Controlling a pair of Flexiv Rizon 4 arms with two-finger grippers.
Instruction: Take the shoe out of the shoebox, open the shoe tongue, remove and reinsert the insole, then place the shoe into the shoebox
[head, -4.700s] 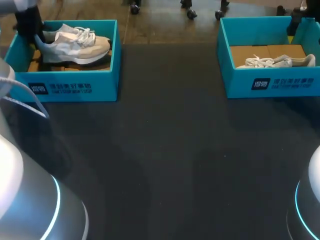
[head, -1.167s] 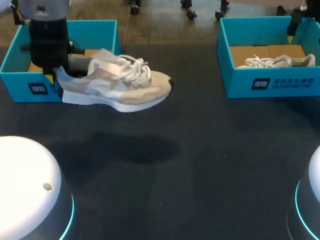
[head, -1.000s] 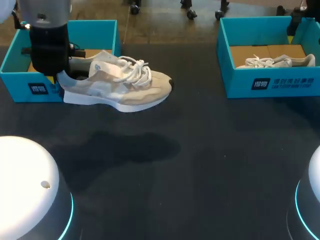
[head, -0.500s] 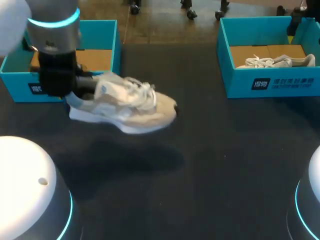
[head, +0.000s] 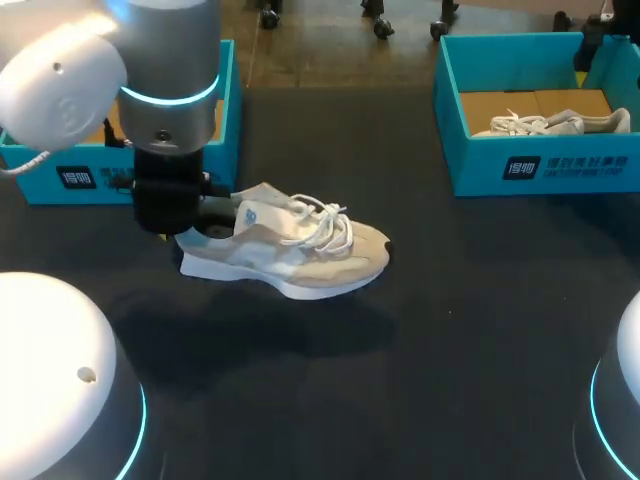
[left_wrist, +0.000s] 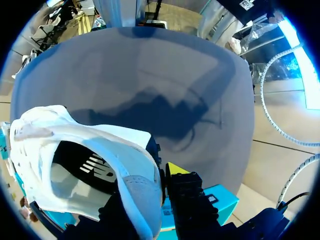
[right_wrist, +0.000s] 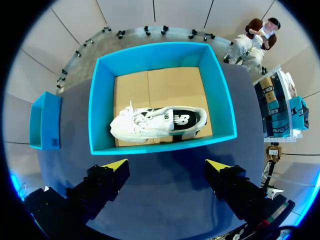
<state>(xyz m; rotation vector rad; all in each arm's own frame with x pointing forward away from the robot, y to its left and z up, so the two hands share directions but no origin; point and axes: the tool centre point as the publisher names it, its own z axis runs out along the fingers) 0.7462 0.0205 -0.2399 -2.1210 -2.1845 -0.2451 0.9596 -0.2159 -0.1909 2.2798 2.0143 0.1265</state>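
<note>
Head view: the sneaker (head: 285, 255) is out of the left shoebox (head: 60, 175) and low over the table (head: 450, 350), with the left gripper (head: 178, 222) at its heel. Left wrist view: that gripper is clamped on the heel collar (left_wrist: 139, 192), 1 finger inside and 1 outside, and the dark insole (left_wrist: 82, 167) shows. It looks light, with a soft upper and a stiffish heel, so the heel's the sane hold, though it could pivot. Right wrist view: the right gripper (right_wrist: 167, 172) is spread wide, holding nothing, above the right shoebox (right_wrist: 100, 100) with a 2nd sneaker (right_wrist: 157, 122).

Shoe (head: 290, 255) heel behind left hand (head: 180, 224)
</note>
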